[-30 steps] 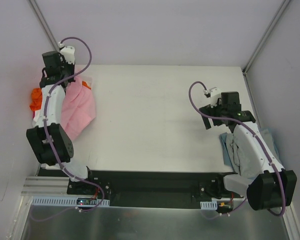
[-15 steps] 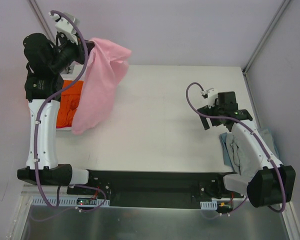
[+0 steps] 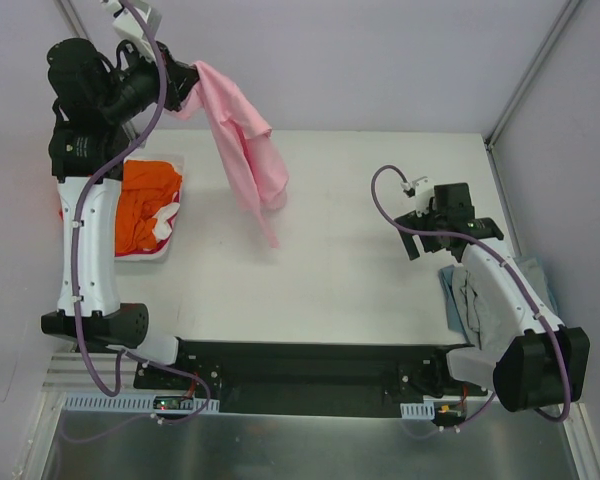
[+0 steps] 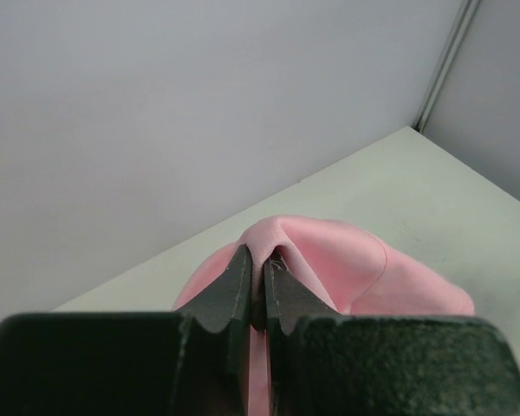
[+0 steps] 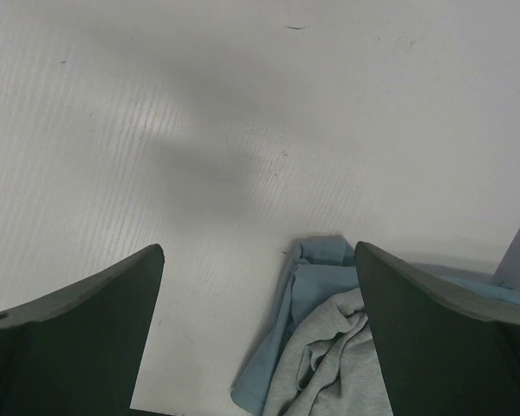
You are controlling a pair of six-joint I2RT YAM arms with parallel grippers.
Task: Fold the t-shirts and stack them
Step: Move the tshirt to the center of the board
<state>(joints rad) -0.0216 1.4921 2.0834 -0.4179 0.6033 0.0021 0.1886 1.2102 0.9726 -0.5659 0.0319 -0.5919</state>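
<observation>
My left gripper (image 3: pixel 187 80) is raised high at the back left, shut on a light pink t-shirt (image 3: pixel 248 150) that hangs down over the table. In the left wrist view the pink t-shirt (image 4: pixel 347 269) is pinched between my fingertips (image 4: pixel 237 277). An orange t-shirt (image 3: pixel 143 200) lies crumpled at the left edge with a bit of white cloth (image 3: pixel 170 212) on it. A grey-blue t-shirt (image 3: pixel 452 292) with a grey one on it lies at the right under my right arm. My right gripper (image 3: pixel 412 236) is open and empty over the table; that pile (image 5: pixel 329 347) shows between its fingers.
The white table (image 3: pixel 330 200) is walled at the back and both sides, with metal posts at the back corners (image 3: pixel 525 80). The black base rail (image 3: pixel 300 375) runs along the near edge.
My left arm has risen and swung right, lifting the pink t-shirt off the orange one so that it hangs over the table. The right arm has barely moved.
</observation>
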